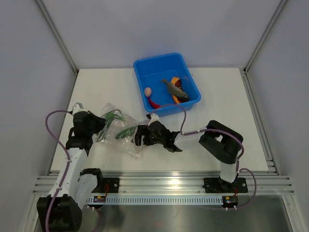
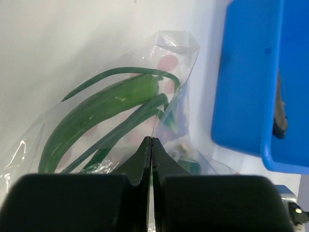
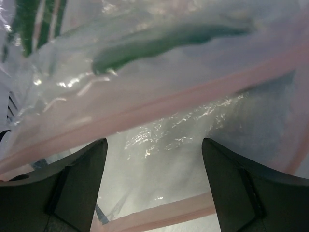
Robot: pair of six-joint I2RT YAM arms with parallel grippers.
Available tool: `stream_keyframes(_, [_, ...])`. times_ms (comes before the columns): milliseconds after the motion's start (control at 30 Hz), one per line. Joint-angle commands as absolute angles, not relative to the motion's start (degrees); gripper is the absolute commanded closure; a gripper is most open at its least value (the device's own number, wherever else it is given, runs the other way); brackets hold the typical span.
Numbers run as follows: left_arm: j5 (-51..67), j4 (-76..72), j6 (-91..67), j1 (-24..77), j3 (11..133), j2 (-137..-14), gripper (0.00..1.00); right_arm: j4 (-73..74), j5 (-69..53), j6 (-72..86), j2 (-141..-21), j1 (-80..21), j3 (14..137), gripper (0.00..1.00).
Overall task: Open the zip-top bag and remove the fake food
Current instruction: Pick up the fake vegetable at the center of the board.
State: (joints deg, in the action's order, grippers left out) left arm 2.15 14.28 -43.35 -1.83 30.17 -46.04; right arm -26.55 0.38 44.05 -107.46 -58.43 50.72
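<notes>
The clear zip-top bag [image 1: 120, 131] lies crumpled on the table between my two grippers. Through its film a green chilli [image 2: 106, 104] and green onion stalks [image 2: 120, 128] show. My left gripper [image 2: 152, 139] is shut on a fold of the bag's plastic at its left end [image 1: 99, 126]. My right gripper [image 3: 154, 145] stands open at the bag's mouth [image 1: 140, 135], its jaws wide apart. One pinkish zip strip [image 3: 159, 108] crosses above the fingertips and the other [image 3: 169, 215] below. More fake food lies in the blue tub: a grey fish [image 1: 175, 89], a pale egg [image 1: 148, 91], a red chilli [image 1: 153, 102] and an orange slice [image 1: 176, 79].
The blue tub [image 1: 159, 60] stands at the back of the white table, just beyond the right gripper and right of the bag [image 2: 251, 87]. Grey walls close in three sides. A metal rail [image 1: 164, 183] runs along the near edge.
</notes>
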Motion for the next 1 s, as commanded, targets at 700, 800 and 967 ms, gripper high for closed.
stream_keyframes(700, [0.26,12.57,-41.05,-1.67,29.88,-49.75,1.00,-15.56,14.67,51.52,-103.63,-58.97,55.90,0.01])
stream_keyframes(800, [0.26,12.31,-40.87,-1.67,29.97,-50.45,1.00,-12.49,16.70,47.74,-102.39,-58.97,56.07,0.01])
stream_keyframes(967, [0.26,12.22,-40.61,-1.67,30.67,-52.55,1.00,-2.66,15.66,33.24,-103.09,-58.97,60.29,0.01])
